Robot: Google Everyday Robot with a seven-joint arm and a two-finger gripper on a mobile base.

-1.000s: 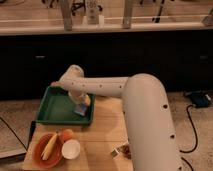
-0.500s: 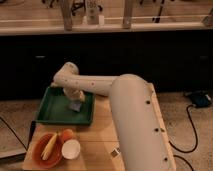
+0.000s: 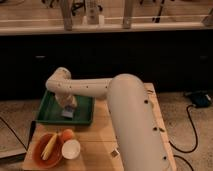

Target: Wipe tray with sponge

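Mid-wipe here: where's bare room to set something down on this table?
Bare table lies between the tray front rim, the white cup and the arm. The tray's left half is bare too; the end effector is over the sponge, mid-tray. Crowded: front-left corner, with bowl, orange, cup.

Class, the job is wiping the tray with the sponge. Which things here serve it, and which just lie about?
For the job: dark green rectangular plastic tray; small bluish-grey rectangular sponge in it; gripper above the sponge.
Lying about: round red-orange bowl; round orange fruit; small white cup.
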